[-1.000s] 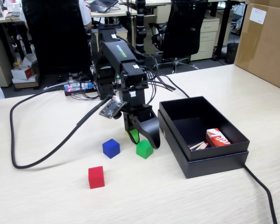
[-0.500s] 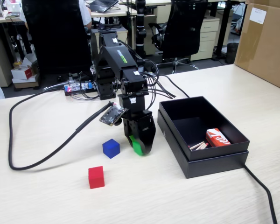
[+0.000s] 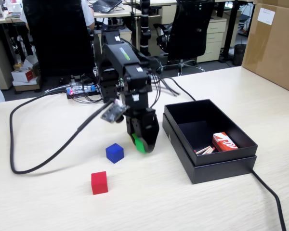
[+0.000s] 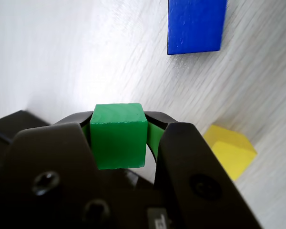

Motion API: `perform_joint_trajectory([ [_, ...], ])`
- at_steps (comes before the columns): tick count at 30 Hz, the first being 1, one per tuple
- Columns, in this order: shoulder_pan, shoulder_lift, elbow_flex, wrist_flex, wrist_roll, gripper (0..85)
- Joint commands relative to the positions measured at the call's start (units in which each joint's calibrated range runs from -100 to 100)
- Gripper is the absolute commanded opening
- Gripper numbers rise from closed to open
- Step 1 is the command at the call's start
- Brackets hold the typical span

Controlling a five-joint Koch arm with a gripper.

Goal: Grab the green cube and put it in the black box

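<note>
- The green cube (image 4: 117,136) sits pinched between the 2 jaws of the pincer (image 4: 119,138), a jaw pressed against each of 2 opposite side faces; the wrist view shows this plainly.
- In the fixed view the green cube (image 3: 140,144) shows only as a green patch at the pincer (image 3: 141,143) tip. It seems to hang just clear of the bench (image 3: 149,202), though I cannot tell for certain that it has left the surface.
- Judged from this, the grab is done. Left to do: the carry toward the bench's right edge, then the release inside the black box (image 3: 209,161).
- A cube has no long axis. Its faces sit square to the jaws, 1 plain face turned toward the wrist camera, its edges about level in that view.
- Outward: the blue cube (image 3: 114,153) lies just beside the pincer on its left in the fixed view, and the red cube (image 3: 99,183) nearer the front edge.
- A yellow cube (image 4: 229,149) shows in the wrist view only.
- The black box stands near, at the right, already holding a small red-and-white packet (image 3: 224,142).
</note>
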Motion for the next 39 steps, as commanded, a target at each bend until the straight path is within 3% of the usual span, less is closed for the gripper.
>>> perform_joint_trajectory([
  [1,0.9,-14.2,2.5,-2.2,1.4,0.9],
  [10,7.5,-30.8,6.4,-6.6,6.8,0.9],
  [12,12.5,-27.4,8.8,-7.1,10.2,0.9],
  [14,14.3,-18.7,13.2,-7.1,11.0,0.9],
  [20,14.5,0.3,24.2,-7.1,10.5,0.9],
  [39,12.1,14.0,23.7,-7.1,9.6,1.1],
])
